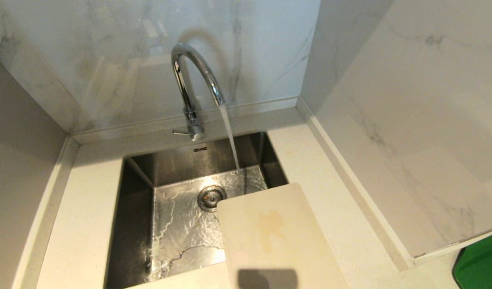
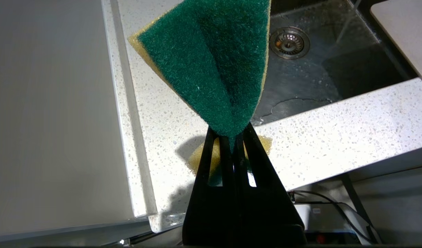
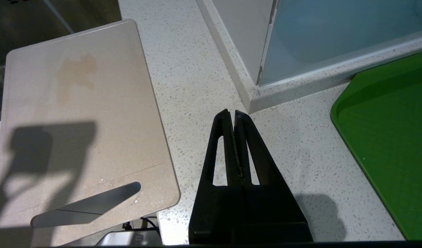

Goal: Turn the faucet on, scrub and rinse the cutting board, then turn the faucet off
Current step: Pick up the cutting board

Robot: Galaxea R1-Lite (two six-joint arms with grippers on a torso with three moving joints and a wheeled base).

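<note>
— Water (image 1: 230, 136) runs from the faucet (image 1: 192, 76) into the sink (image 1: 177, 224), does it not?

— It does. The stream falls from the arched spout and strikes the steel floor just behind the drain (image 1: 211, 198), spreading in a wet sheet across the basin. The slim lever (image 1: 181, 132) at the faucet's base points toward the robot's left.

— Where is the board?

— The board (image 1: 270, 237) lies flat on the counter (image 1: 85, 224) at the sink's right, with its far left corner jutting over the basin. A yellowish stain (image 1: 270, 228) shows toward its far end. In the right wrist view the long slot handle (image 3: 90, 203) sits at the near short edge, which overhangs the counter's front.

— And the left gripper?

— The left gripper (image 2: 232, 137) hangs above the counter's front edge, at the sink's near left. Its fingers (image 2: 255, 155) are clenched on a sponge (image 2: 211, 65), pinching it so that the green scouring face folds outward, with the yellow foam showing along the edges and behind the fingers. The sponge is held in the air, apart from the board and clear of the water.

— The right one?

— The right gripper (image 3: 231, 113) hovers over bare counter just beside the board's right edge, fingers (image 3: 252, 148) pressed together with nothing between them. A green tray (image 3: 390, 137) lies on the counter further to the right, near the wall's corner.

— Do the arms show from the head?

— No, neither one; only a shadow falls on the board's near end.
</note>
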